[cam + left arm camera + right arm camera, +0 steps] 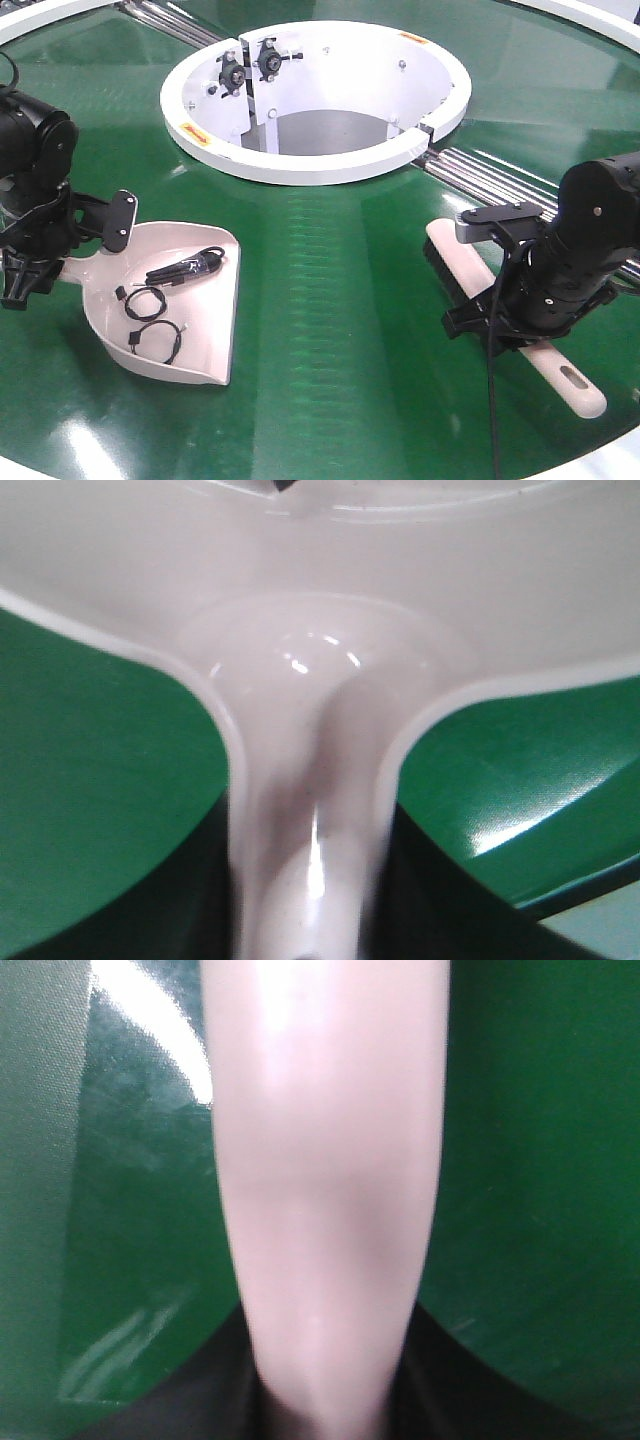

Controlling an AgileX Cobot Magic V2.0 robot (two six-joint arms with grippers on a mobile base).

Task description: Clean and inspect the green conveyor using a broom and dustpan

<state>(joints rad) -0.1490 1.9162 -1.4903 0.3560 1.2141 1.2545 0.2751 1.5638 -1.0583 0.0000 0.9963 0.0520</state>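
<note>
left gripper (55, 268) is clenching the dustpan (205, 335) handle, pan sitting flat on the green conveyor (340, 300) at left, black cable scraps (185, 268) lying inside. right gripper (500, 315) is clamping the broom (572, 385) mid-handle, bristles resting on the belt. visible belt is looking clear; my read: sweeping mostly done, inspection and emptying remaining.

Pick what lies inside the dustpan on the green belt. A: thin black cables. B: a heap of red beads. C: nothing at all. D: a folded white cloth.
A: in the front view, thin black cables lie looped on the floor of the dustpan.
</note>
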